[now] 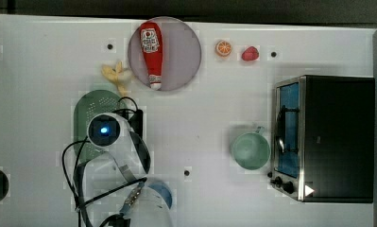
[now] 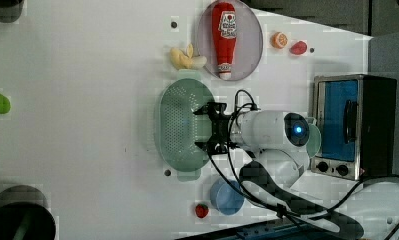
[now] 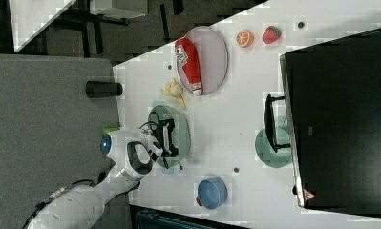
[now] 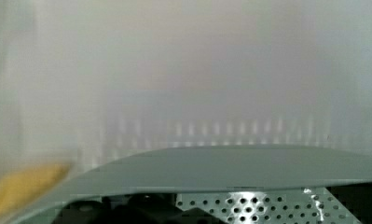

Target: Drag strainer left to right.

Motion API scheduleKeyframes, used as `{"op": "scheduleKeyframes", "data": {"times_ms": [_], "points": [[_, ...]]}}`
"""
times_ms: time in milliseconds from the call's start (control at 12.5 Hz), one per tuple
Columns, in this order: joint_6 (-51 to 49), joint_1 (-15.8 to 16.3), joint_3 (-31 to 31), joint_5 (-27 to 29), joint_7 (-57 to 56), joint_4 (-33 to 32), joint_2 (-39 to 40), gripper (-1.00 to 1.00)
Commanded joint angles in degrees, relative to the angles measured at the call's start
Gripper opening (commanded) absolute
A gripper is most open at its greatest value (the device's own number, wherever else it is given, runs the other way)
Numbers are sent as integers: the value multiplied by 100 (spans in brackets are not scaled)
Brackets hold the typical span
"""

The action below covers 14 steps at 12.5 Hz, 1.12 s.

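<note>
The strainer (image 2: 179, 125) is an oblong, pale green plastic basin with rounded ends and rows of small holes. It sits on the white worktop (image 2: 87, 100), just beside the banana (image 2: 186, 58) and near the round plate (image 2: 249, 45) holding a red ketchup bottle (image 2: 223, 37). The gripper (image 2: 207, 127) reaches into the strainer at its rim; the fingers are wide open. The smooth round green cup (image 1: 250, 150) stands just beside the metal toaster oven (image 1: 325, 137). The blue bowl (image 3: 212, 192) holds nothing visible.
</note>
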Motion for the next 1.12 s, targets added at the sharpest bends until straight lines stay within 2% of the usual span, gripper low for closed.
{"op": "scheduleKeyframes", "data": {"times_ms": [80,480,1120], "points": [[-124,-392,-40,37,-411,-166,-217,100],[-125,-740,-381,36,-978,-486,-510,100],[-100,-1020,-1366,36,-2370,-570,-634,100]]}}
